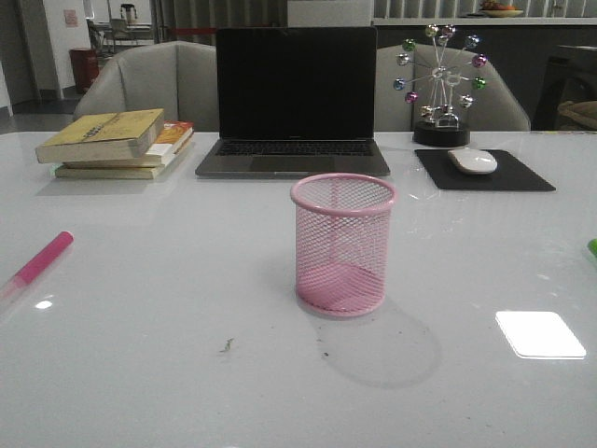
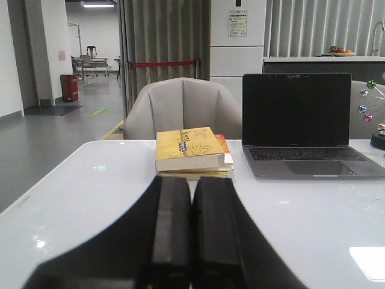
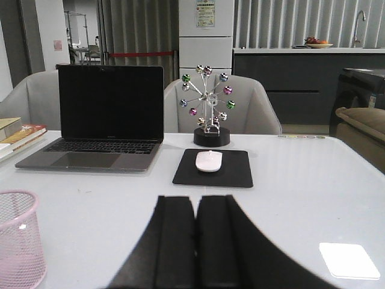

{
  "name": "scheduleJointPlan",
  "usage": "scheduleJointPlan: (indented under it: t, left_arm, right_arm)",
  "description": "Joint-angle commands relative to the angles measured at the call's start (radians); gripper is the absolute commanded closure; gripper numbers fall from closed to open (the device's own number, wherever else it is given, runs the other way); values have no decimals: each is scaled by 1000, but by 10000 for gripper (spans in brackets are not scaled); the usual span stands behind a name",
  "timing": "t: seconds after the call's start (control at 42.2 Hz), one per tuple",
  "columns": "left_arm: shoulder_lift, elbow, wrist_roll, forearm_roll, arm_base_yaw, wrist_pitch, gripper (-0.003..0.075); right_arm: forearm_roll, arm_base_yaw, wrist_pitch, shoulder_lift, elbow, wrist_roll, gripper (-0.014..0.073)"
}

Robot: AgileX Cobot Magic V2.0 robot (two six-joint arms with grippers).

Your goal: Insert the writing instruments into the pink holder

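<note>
The pink wire-mesh holder [image 1: 343, 245] stands upright and empty mid-table; its rim also shows at the edge of the right wrist view [image 3: 17, 238]. A magenta pen [image 1: 37, 263] lies flat at the table's left edge. Only a sliver of the lime green pen [image 1: 592, 246] shows at the right edge. Neither gripper appears in the front view. My left gripper [image 2: 191, 183] is shut with nothing between its black fingers, pointing toward the books. My right gripper [image 3: 196, 201] is shut and empty too, pointing toward the mouse pad.
A stack of books [image 1: 117, 142] lies at the back left. A dark-screen laptop [image 1: 295, 103] sits behind the holder. A white mouse [image 1: 472, 161] on a black pad [image 1: 485, 172] and a ball-wheel ornament [image 1: 440, 84] stand at the back right. Chairs stand behind the table.
</note>
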Motion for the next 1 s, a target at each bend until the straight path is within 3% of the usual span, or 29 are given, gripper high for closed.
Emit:
scheduleJointPlan:
  t: [0.0,0.687,0.972]
  left_arm:
    - [-18,0,-1,-2,2,-84,627]
    - [-18,-17,-1,-1,2,-112,627]
    - [5,-345,-1,-48,2,-15,627]
  right_arm:
    - [-8,-6,-95,-21,-12,-1,566]
    - [-8,-6,-126,-21,-22,-6,566]
    - [-6,-4,52,8,-334,-6,566]
